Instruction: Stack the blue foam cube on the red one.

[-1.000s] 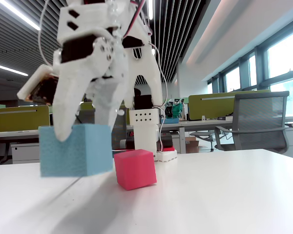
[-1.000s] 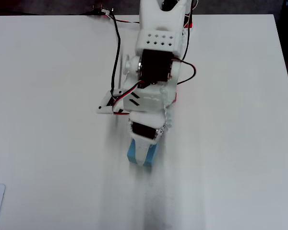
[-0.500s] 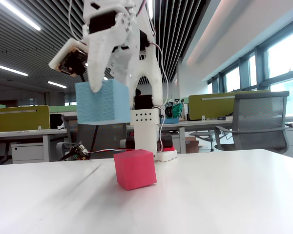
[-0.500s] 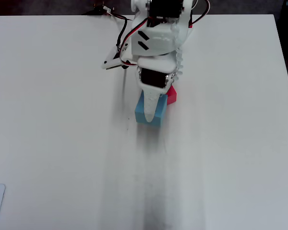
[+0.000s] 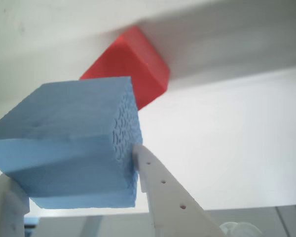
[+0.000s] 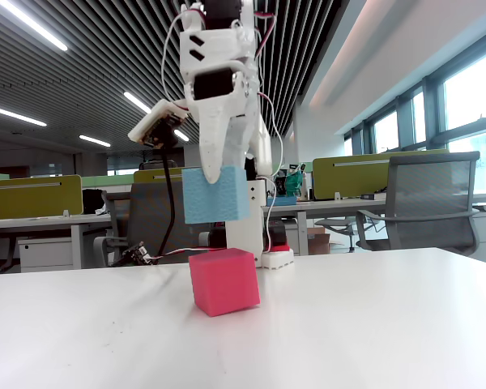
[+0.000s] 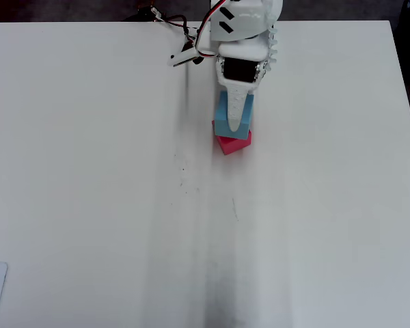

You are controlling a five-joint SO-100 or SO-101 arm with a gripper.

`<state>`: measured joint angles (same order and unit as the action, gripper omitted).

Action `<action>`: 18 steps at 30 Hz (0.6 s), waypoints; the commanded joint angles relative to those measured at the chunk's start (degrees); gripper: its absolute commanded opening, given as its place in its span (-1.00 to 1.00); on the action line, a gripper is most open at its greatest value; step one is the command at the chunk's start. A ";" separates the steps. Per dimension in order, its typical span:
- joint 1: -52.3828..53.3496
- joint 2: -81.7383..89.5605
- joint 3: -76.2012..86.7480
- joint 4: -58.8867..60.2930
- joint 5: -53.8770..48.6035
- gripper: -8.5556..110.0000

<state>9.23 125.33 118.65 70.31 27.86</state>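
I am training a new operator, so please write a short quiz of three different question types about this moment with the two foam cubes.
1. True or false: the blue foam cube rests on the table.
2. Multiple choice: in the overhead view, the red cube is A) fully in sight, B) partly covered by the blue cube, C) out of the picture.
3. Fill in: in the fixed view, the gripper holds the blue cube in the air ____ the red cube.

Key:
1. False; the closed jaws hold it off the table.
2. B.
3. Above; a gap still shows between them.
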 commanded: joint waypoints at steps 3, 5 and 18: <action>-0.35 4.48 3.08 0.00 -0.35 -0.49; -0.35 5.19 4.48 -0.44 -0.35 -0.49; 1.58 5.62 10.90 -5.10 -0.35 -0.49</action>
<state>10.11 130.87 129.55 66.09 27.86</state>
